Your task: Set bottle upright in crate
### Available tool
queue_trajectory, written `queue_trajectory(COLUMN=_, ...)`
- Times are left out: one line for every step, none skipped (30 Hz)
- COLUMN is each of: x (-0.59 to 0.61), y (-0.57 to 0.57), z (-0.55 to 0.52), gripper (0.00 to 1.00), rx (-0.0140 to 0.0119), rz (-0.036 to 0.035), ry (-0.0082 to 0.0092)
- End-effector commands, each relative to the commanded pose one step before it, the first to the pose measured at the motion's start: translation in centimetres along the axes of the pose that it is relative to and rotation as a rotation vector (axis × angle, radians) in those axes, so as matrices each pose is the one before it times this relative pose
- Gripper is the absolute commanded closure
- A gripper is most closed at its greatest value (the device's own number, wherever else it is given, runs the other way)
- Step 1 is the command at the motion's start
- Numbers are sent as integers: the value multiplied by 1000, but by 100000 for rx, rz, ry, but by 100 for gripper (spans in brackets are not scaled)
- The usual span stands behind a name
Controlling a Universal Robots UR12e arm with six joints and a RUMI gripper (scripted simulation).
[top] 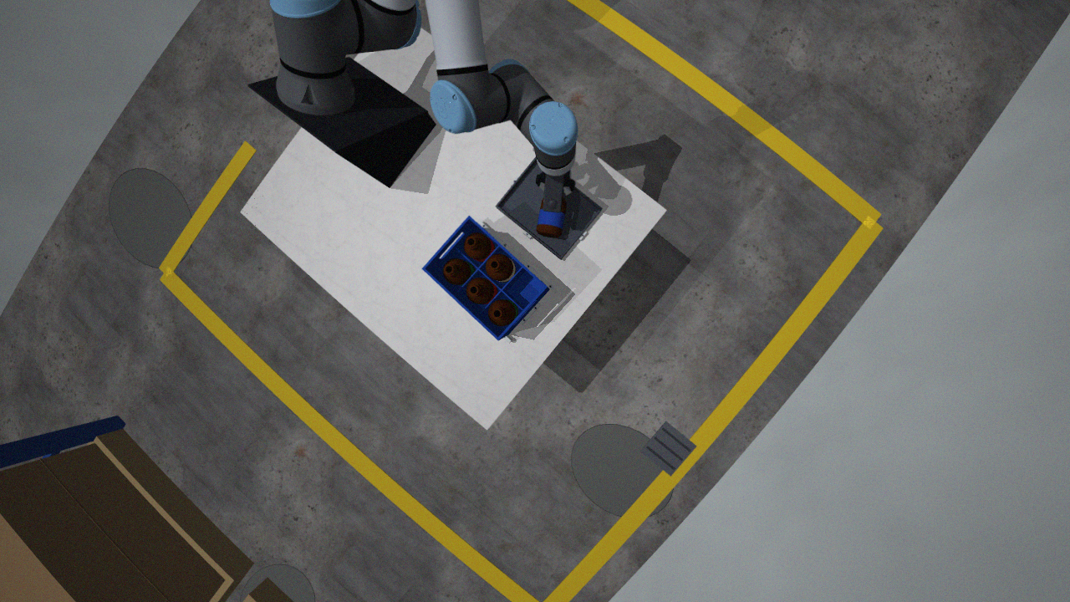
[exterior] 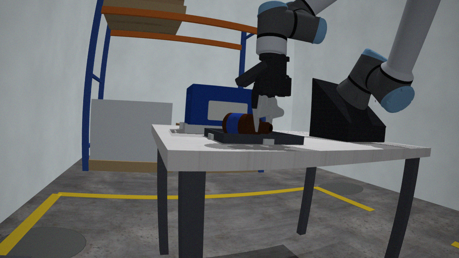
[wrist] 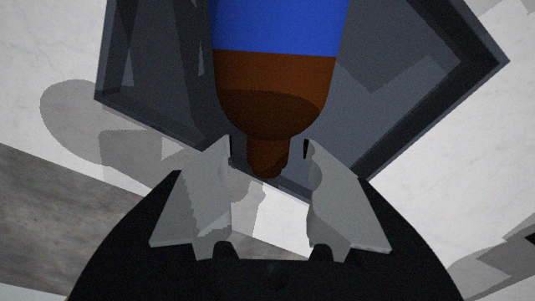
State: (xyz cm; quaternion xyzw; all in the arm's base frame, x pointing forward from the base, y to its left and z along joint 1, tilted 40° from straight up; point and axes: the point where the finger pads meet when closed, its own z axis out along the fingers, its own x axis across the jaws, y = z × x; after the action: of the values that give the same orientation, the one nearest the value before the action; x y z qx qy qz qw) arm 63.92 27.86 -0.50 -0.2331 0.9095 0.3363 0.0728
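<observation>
Your open pincer (top: 552,196) (exterior: 263,129) (wrist: 267,138) straddles the bottle's neck (exterior: 264,127) (wrist: 267,152) at frame centre in the wrist view; lifting, uprighting and crating remain.

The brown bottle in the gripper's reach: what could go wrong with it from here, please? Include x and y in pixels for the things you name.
The brown glass-like bottle with blue label (top: 551,216) (exterior: 234,123) (wrist: 276,79) could swing or slip if the grey two-finger gripper (top: 553,203) (exterior: 263,129) (wrist: 267,138) closes only on its narrow neck. Later, it might knock neighbouring bottles beside the blue crate's (top: 461,303) free compartment.
</observation>
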Motion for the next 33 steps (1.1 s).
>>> queue_trajectory(x=100, y=95, z=110, gripper=62, rx=-125, rz=95, ry=63)
queue_trajectory(x=-1, y=-4, z=0, gripper=62, rx=0, rz=3, ry=0)
queue_trajectory(x=-1, y=-4, z=0, gripper=62, rx=0, rz=3, ry=0)
queue_trajectory(x=-1, y=-3, z=1, gripper=62, rx=-1, rz=2, ry=1)
queue_trajectory(x=-1, y=-2, z=2, gripper=62, rx=-1, rz=1, ry=2)
queue_trajectory(x=-1, y=-1, z=2, gripper=62, rx=-2, rz=0, ry=2)
queue_trajectory(x=-1, y=-1, z=2, gripper=62, rx=-2, rz=0, ry=2)
queue_trajectory(x=-1, y=-1, z=2, gripper=62, rx=-2, rz=0, ry=2)
queue_trajectory(x=-1, y=-1, z=2, gripper=62, rx=-2, rz=0, ry=2)
queue_trajectory(x=-1, y=-1, z=2, gripper=62, rx=-2, rz=0, ry=2)
queue_trajectory(x=-1, y=-1, z=2, gripper=62, rx=-2, rz=0, ry=2)
queue_trajectory(x=-1, y=-1, z=2, gripper=62, rx=-2, rz=0, ry=2)
queue_trajectory(x=-1, y=-1, z=2, gripper=62, rx=-2, rz=0, ry=2)
queue_trajectory(x=-1, y=-1, z=2, gripper=62, rx=-2, rz=0, ry=2)
queue_trajectory(x=-1, y=-1, z=2, gripper=62, rx=-2, rz=0, ry=2)
queue_trajectory(x=0, y=0, z=0, gripper=62, rx=0, rz=0, ry=0)
queue_trajectory(x=0, y=0, z=0, gripper=62, rx=0, rz=0, ry=0)
queue_trajectory(x=-1, y=-1, z=2, gripper=62, rx=-2, rz=0, ry=2)
queue_trajectory(x=-1, y=-1, z=2, gripper=62, rx=-2, rz=0, ry=2)
queue_trajectory(x=-1, y=-1, z=2, gripper=62, rx=-2, rz=0, ry=2)
queue_trajectory(x=-1, y=-1, z=2, gripper=62, rx=-2, rz=0, ry=2)
queue_trajectory(x=-1, y=-1, z=2, gripper=62, rx=-2, rz=0, ry=2)
queue_trajectory(x=-1, y=-2, z=2, gripper=100, rx=-2, rz=0, ry=2)
queue_trajectory(x=-1, y=-2, z=2, gripper=100, rx=-2, rz=0, ry=2)
queue_trajectory(x=-1, y=-2, z=1, gripper=100, rx=0, rz=1, ry=1)
queue_trajectory(x=-1, y=-2, z=1, gripper=100, rx=-1, rz=1, ry=1)
queue_trajectory(x=-1, y=-2, z=1, gripper=100, rx=0, rz=1, ry=0)
queue_trajectory(x=-1, y=-2, z=1, gripper=100, rx=-1, rz=0, ry=1)
queue_trajectory(x=-1, y=-2, z=1, gripper=100, rx=0, rz=0, ry=1)
queue_trajectory(x=-2, y=-2, z=0, gripper=100, rx=0, rz=-1, ry=1)
queue_trajectory(x=-2, y=-2, z=0, gripper=100, rx=1, rz=-1, ry=1)
queue_trajectory(x=-2, y=-2, z=0, gripper=100, rx=1, rz=-1, ry=1)
queue_trajectory(x=0, y=0, z=0, gripper=100, rx=0, rz=0, ry=0)
